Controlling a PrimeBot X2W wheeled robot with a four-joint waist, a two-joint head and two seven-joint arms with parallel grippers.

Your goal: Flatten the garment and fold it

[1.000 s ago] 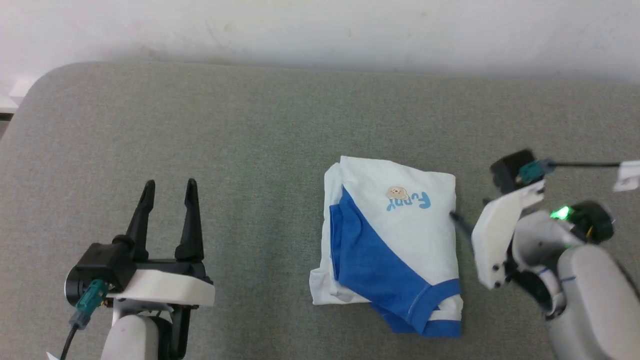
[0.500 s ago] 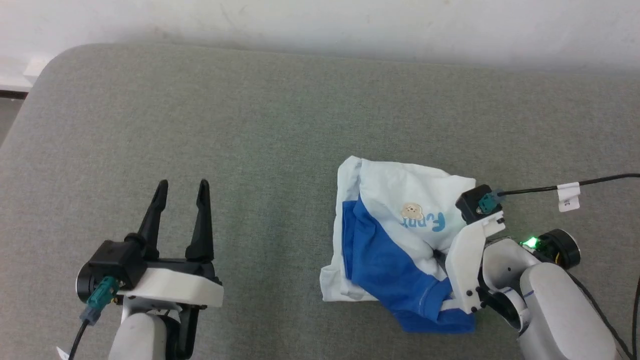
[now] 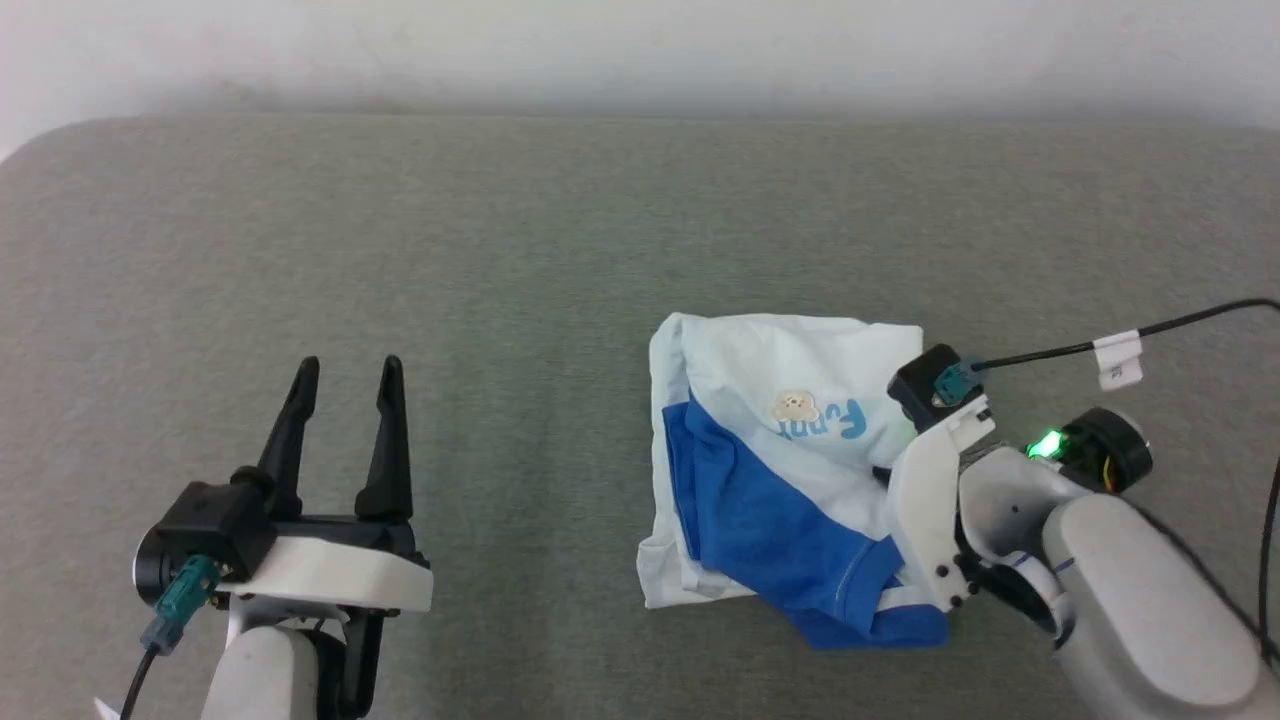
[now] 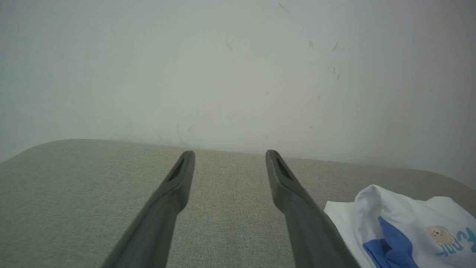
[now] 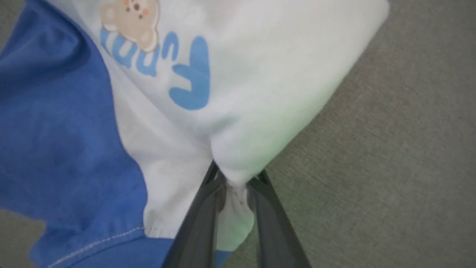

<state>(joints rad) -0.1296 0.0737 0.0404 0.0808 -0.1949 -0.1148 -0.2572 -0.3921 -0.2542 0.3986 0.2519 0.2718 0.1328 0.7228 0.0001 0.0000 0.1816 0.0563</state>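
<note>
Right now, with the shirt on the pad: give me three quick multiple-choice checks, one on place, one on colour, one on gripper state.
1. Where does the garment lie on the grey surface?
A. on the robot's right side
B. on the robot's left side
C. hanging over the far edge

2. What colour is the lettering printed on its white body?
A. red
B. blue
C. black

3. How is the right gripper?
A. open above the cloth
B. shut on a pinch of white fabric
C. shut on nothing, off to the side

Key:
1 A: the head view shows it right of centre.
2 B: the right wrist view shows blue letters.
3 B: white cloth bunches between its fingers in the right wrist view.
</note>
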